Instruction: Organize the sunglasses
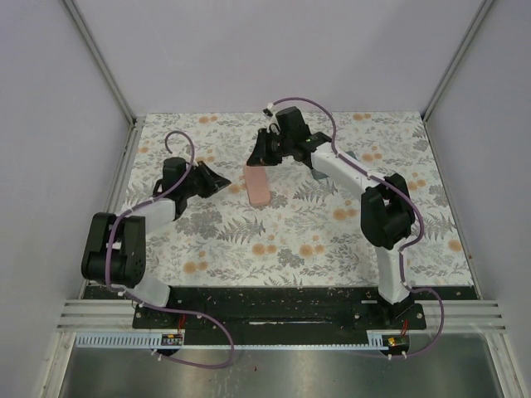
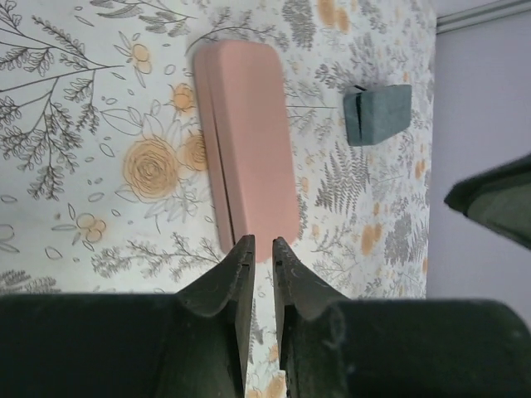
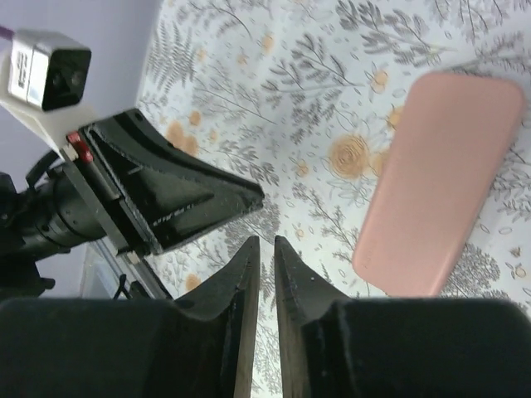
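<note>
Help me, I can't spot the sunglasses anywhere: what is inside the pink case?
Cannot tell: the pink case lies shut on the floral table, and its lid covers whatever is inside. Nothing rests on top of it, and no sunglasses show in any view.

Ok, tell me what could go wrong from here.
1. Both sets of jaws hang close to the pink case from opposite sides, and the left arm looms in the right wrist view: they could collide.
2. Both jaws are almost shut; pushing in like this would likely shove the case instead of gripping it.
3. No sunglasses show in any view, so a pair could be overlooked.
</note>
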